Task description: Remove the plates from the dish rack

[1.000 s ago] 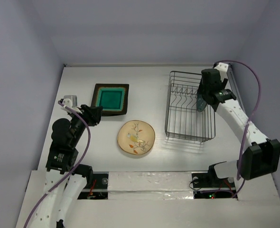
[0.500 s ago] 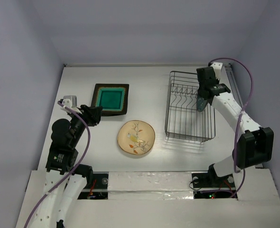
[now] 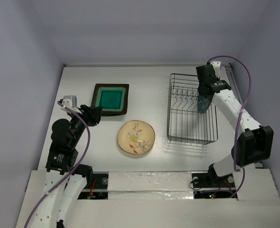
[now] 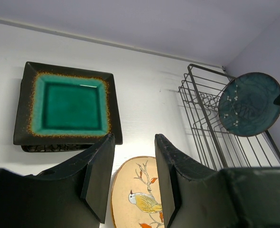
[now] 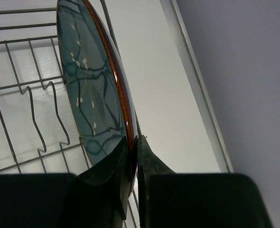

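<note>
A round glossy blue-teal plate [image 5: 90, 85] stands on edge at the right side of the dark wire dish rack [image 3: 192, 141]. My right gripper [image 5: 133, 140] is shut on its rim from above; the same plate [image 3: 204, 102] shows tilted in the top view. On the table lie a dark square plate with a teal centre [image 3: 111, 99] and a cream round plate with a bird and branch [image 3: 136, 137]. My left gripper [image 4: 134, 142] hangs open and empty above the near edge of the square plate [image 4: 69, 104], over the cream plate [image 4: 140, 199].
The rack's upright divider prongs [image 5: 31, 104] stand just left of the held plate. A raised rail [image 5: 197, 90] runs along the table's right edge next to the rack. A dark patterned edge [image 4: 35, 148] shows beneath the square plate.
My right gripper has closed on the blue-teal plate's rim and drawn back a little. The plate now tilts and the rack has slid slightly right. The left arm has not moved.
</note>
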`<state>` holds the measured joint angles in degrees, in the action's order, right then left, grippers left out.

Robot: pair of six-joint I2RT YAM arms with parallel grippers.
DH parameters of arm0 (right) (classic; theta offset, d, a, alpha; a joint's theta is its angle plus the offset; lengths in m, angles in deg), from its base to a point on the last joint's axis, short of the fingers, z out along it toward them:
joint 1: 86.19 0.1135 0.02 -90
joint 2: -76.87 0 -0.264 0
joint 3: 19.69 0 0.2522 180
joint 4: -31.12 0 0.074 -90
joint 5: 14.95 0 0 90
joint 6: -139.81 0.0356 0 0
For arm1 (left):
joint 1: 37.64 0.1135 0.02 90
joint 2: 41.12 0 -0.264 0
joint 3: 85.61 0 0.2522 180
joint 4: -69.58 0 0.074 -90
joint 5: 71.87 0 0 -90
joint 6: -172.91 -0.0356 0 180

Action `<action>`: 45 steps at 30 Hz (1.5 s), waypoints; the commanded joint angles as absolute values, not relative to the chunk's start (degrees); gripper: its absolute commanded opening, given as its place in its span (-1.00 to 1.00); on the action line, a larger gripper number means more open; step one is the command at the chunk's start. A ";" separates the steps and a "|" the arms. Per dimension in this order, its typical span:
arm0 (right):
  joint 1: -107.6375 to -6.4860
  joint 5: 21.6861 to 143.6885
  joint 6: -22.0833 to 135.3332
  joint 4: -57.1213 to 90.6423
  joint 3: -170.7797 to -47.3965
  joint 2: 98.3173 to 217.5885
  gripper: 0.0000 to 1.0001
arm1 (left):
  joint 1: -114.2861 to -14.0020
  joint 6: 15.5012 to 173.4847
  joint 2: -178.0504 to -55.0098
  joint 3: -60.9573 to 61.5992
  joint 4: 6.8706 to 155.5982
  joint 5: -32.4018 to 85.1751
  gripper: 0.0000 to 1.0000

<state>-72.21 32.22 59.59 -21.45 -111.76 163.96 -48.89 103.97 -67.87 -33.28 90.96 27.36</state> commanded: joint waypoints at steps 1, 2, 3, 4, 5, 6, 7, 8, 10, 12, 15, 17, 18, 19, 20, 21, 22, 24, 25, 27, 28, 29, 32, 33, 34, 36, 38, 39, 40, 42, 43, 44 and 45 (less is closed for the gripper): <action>-71.51 27.41 57.37 -20.70 -119.05 156.86 -1.00 | -49.16 103.83 -67.58 -32.21 88.96 27.62 -0.28; -70.99 26.80 57.11 -20.87 -119.76 156.33 -1.00 | -49.16 103.83 -67.58 -32.12 88.88 27.62 -0.28; -70.98 26.71 56.50 -20.88 -120.89 155.89 -1.00 | -49.16 103.83 -67.58 -32.21 88.88 27.53 -0.28; -70.98 26.62 56.32 -21.05 -121.51 155.19 -1.00 | -49.16 103.74 -67.58 -32.21 88.79 27.62 -0.28; -70.98 25.75 56.05 -21.57 -122.48 155.10 -1.00 | -49.16 103.74 -67.49 -32.12 88.87 27.53 -0.28; -70.98 25.22 55.88 -21.58 -122.75 154.92 -1.00 | -49.16 103.83 -67.49 -32.21 88.88 27.53 -0.28; -70.98 25.04 55.70 -21.67 -123.19 154.83 -1.00 | -49.16 103.83 -67.49 -32.21 88.79 27.53 -0.28; -70.98 24.95 55.52 -21.58 -123.45 154.66 -1.00 | -49.16 103.83 -67.58 -32.21 88.79 27.53 -0.28; -70.46 24.77 55.70 -22.28 -124.85 154.83 -1.00 | -49.16 103.83 -67.75 -32.30 88.87 27.53 -0.28; -70.46 24.51 56.22 -22.98 -126.00 154.57 -1.00 | -49.16 103.74 -67.75 -32.30 88.79 27.53 -0.28; -69.23 25.91 56.32 -22.03 -128.02 151.60 -1.00 | -49.16 103.83 -68.02 -32.30 88.70 27.53 -0.28; -68.09 29.05 56.49 -21.32 -128.98 149.39 -1.00 | -49.16 103.74 -68.02 -32.30 88.70 27.53 -0.28; -67.30 30.12 57.27 -19.84 -128.90 146.95 -1.00 | -49.16 103.83 -68.11 -32.30 88.70 27.53 -0.28; -66.42 35.53 57.37 -18.43 -128.29 145.62 -1.00 | -49.16 103.83 -68.11 -32.30 88.61 27.62 -0.28; -65.72 39.76 57.72 -16.94 -127.50 144.30 -1.00 | -49.16 103.83 -68.11 -32.30 88.61 27.70 -0.28; -64.06 43.72 59.29 -13.53 -124.89 143.07 -1.00 | -49.16 103.83 -68.19 -32.30 88.70 27.62 -0.28; -63.00 47.67 60.17 -11.58 -123.12 141.05 -1.00 | -49.16 103.74 -68.11 -32.30 88.61 27.62 -0.28; -58.80 56.39 62.54 -6.15 -117.95 139.89 -1.00 | -49.16 103.83 -68.28 -32.30 88.79 27.27 -0.28; -57.55 59.02 63.34 -4.63 -116.53 139.80 -1.00 | -49.16 103.83 -68.28 -32.30 88.79 27.27 -0.28; -55.52 66.50 64.83 -0.69 -114.15 140.15 -1.00 | -48.64 103.83 -68.28 -32.21 88.96 26.92 -0.28; -54.12 68.78 66.23 0.82 -112.05 140.33 -1.00 | -48.63 103.83 -68.37 -32.21 88.96 26.91 -0.28; -53.59 74.20 67.90 3.70 -109.68 140.85 -1.00 | -48.63 103.83 -68.37 -32.21 88.96 26.83 -0.28; -51.66 84.49 69.76 8.02 -106.15 141.73 -1.00 | -48.10 103.83 -68.20 -32.12 88.96 26.83 -0.28; -51.65 86.89 70.89 10.39 -105.01 142.95 -1.00 | -48.10 103.83 -68.19 -32.21 88.96 26.83 -0.28; -51.13 88.91 71.43 11.20 -103.43 143.66 -1.00 | -47.58 103.83 -68.28 -32.12 88.96 26.83 -0.28; -49.63 92.87 71.87 13.30 -101.93 146.20 -1.00 | -47.58 103.74 -68.46 -32.21 88.96 26.83 -0.28; -48.49 94.99 72.13 14.45 -100.00 147.44 -1.00 | -47.58 103.83 -68.55 -32.21 88.88 27.00 -0.28; -47.79 95.78 72.13 15.50 -99.55 148.75 -1.00 | -47.58 103.83 -68.72 -32.21 88.79 27.09 -0.28; -47.78 96.75 72.05 15.34 -99.20 149.64 -1.00 | -47.58 103.74 -68.63 -32.21 88.79 27.09 -0.28; -47.78 97.98 72.05 15.51 -98.41 151.13 -1.00 | -47.05 103.83 -68.72 -32.21 88.79 27.18 -0.28; -47.78 98.42 71.96 15.51 -98.06 152.53 -1.00 | -47.05 103.83 -68.72 -32.30 88.79 27.18 -0.28; -47.78 98.77 71.96 15.42 -97.88 153.15 -1.00 | -47.05 103.83 -68.72 -32.30 88.79 27.18 -0.28; -47.78 98.78 71.87 15.51 -97.27 153.77 -1.00 | -47.05 103.74 -68.72 -32.30 88.79 27.27 -0.28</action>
